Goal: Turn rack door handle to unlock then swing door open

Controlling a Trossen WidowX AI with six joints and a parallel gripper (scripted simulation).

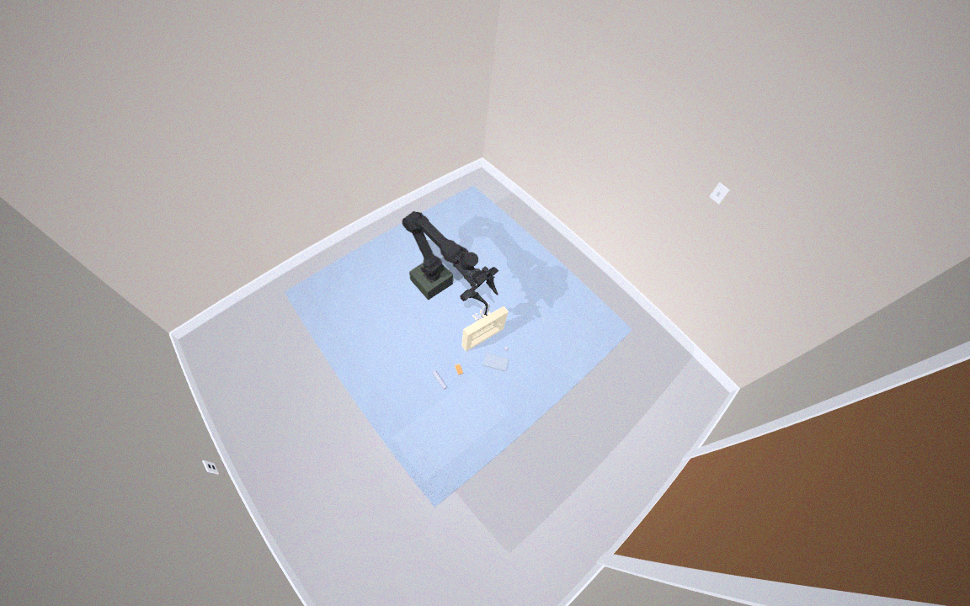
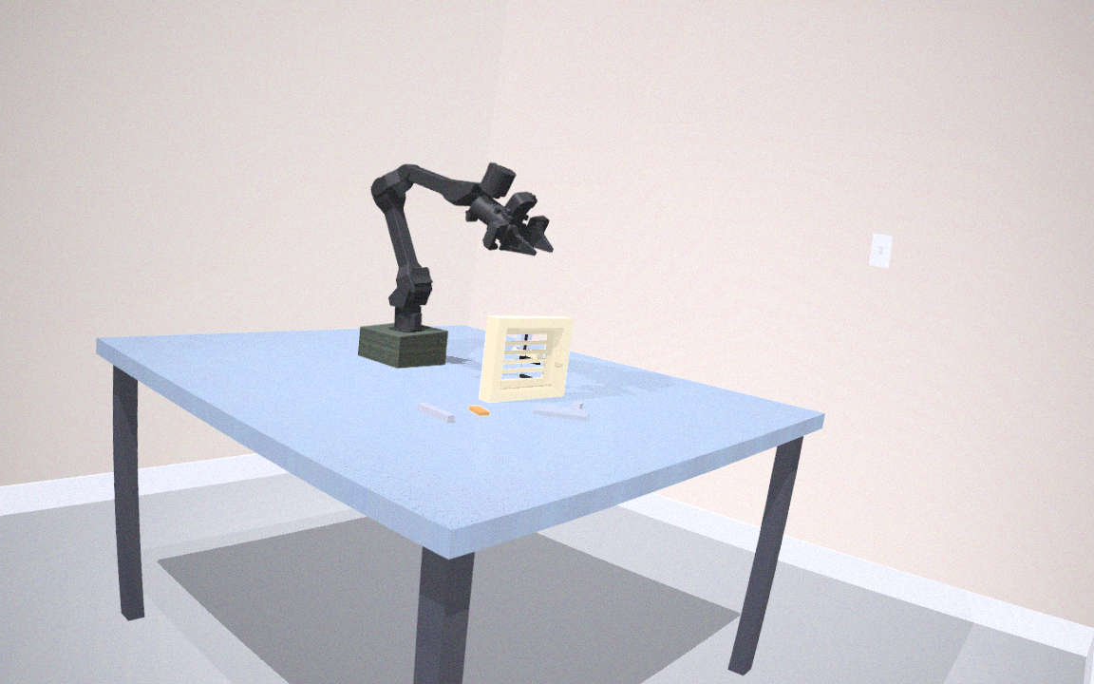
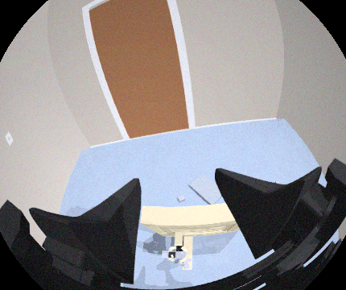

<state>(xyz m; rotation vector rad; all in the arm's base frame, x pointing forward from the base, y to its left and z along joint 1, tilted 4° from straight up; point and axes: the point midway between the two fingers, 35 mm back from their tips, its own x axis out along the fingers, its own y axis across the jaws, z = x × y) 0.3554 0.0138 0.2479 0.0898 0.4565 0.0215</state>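
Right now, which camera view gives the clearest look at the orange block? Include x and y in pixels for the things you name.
Exterior: the orange block (image 1: pixel 458 369) (image 2: pixel 479 410) shows whole there, its top and side visible in front of the cream frame (image 1: pixel 466 340) (image 2: pixel 490 361) (image 3: pixel 169 215). Top shows it whole but small; wrist doesn't show it.
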